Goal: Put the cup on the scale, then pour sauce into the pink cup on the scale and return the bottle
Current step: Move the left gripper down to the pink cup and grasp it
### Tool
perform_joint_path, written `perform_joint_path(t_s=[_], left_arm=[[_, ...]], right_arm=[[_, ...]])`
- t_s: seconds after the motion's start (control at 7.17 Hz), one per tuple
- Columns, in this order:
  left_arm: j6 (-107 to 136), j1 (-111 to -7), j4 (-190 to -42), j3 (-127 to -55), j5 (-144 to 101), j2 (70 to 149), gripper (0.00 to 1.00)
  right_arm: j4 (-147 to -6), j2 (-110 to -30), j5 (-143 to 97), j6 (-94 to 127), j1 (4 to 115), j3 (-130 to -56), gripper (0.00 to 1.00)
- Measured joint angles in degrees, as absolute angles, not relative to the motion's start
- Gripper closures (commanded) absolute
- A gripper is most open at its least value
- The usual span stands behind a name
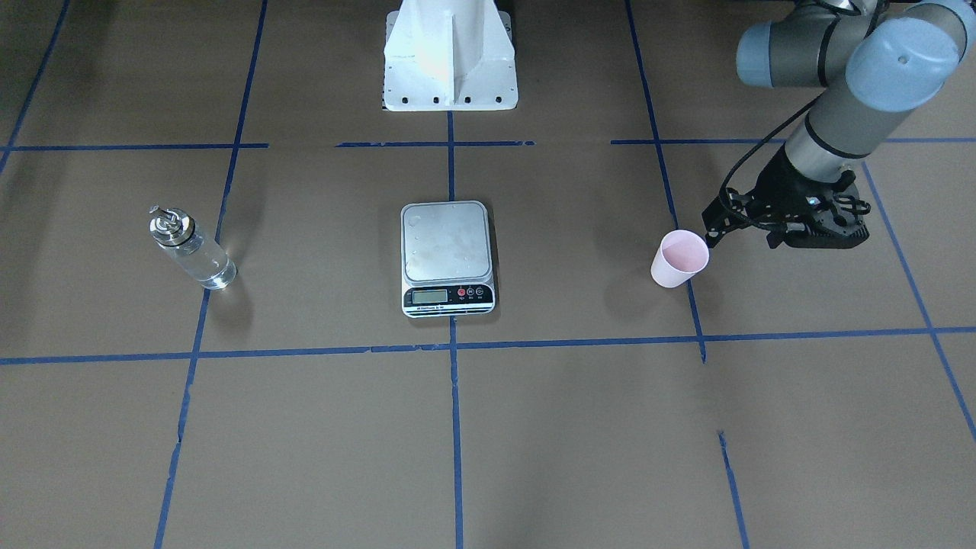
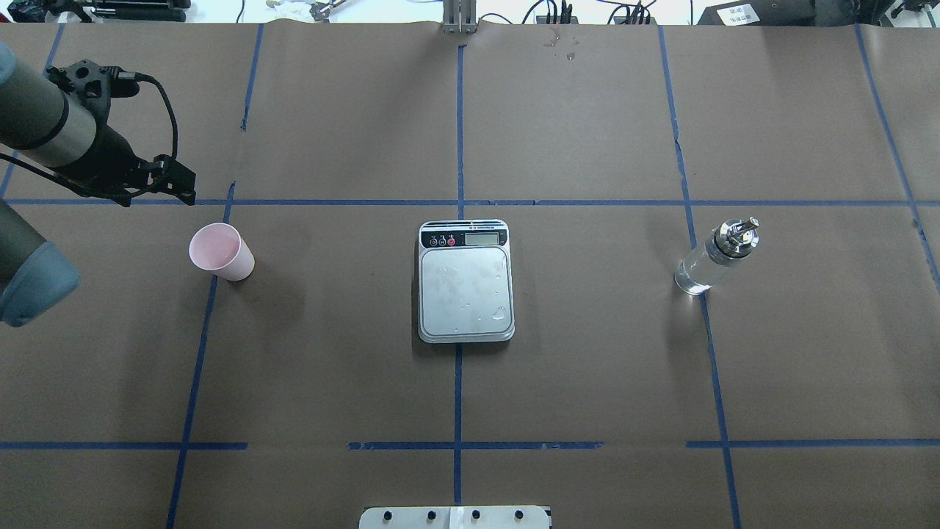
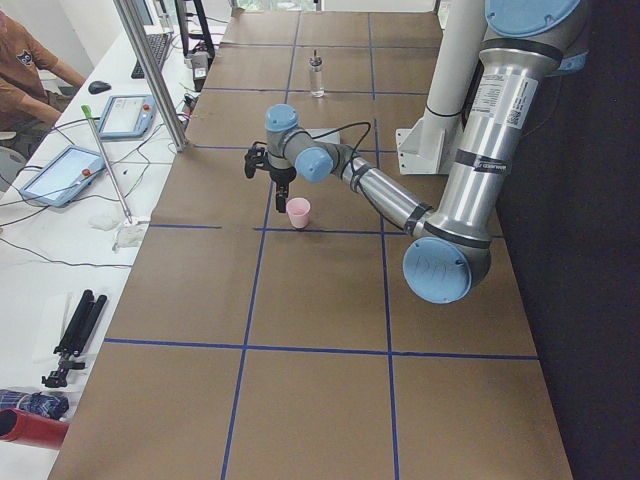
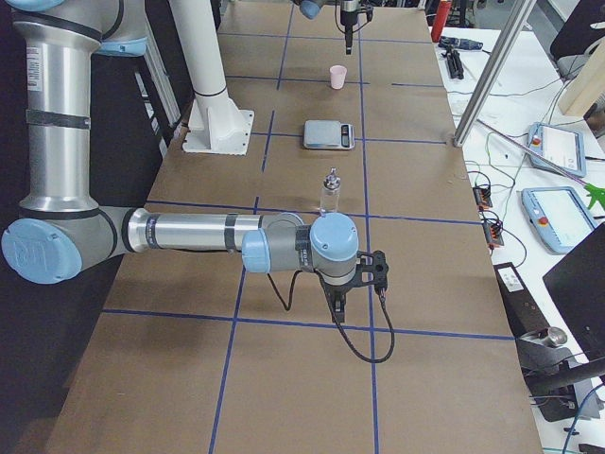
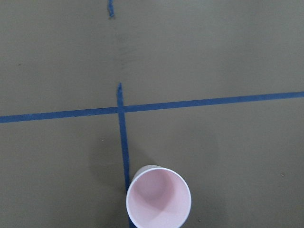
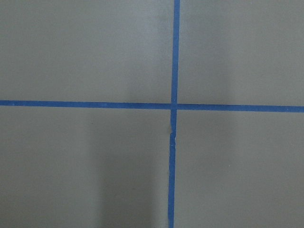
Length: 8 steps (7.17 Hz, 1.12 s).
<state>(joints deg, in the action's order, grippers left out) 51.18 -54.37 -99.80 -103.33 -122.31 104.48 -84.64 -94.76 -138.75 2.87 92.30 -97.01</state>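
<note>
Pink cup (image 2: pixel 220 251) first: where is it from your fingers?

Just beside my left fingers (image 2: pixel 175 184) and lower than them. It stands upright on the table (image 2: pixel 587 353), right by a blue tape line (image 2: pixel 197 367). My left wrist camera catches its rim at the bottom edge of the view. It is not yet on the scale (image 2: pixel 465 281).

Are those fingers released or clenched?

Released. They are apart from the cup.

And the scale?

Well apart from my left fingers, off toward my right side. It lies flat on the table with a few drops on its steel platform.

The bottle (image 2: pixel 716 257)?

Farther the same way, past the scale. It is upright, with clear sauce (image 2: pixel 694 278) showing through the glass and the silver spout on top. It stands between the scale and my right fingers (image 4: pixel 337 298), which hang above a crossing of tape lines. I cannot tell whether those are released or clenched.
</note>
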Motion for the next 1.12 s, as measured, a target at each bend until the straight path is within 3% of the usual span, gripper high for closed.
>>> perform_joint_path(t_s=[1.12], left_arm=[[57.7,-47.8,-103.9,-100.7,-120.3,103.4,0.02]], right_arm=[[-84.6,-94.7,-138.8,2.9,92.3,-97.2,0.0]])
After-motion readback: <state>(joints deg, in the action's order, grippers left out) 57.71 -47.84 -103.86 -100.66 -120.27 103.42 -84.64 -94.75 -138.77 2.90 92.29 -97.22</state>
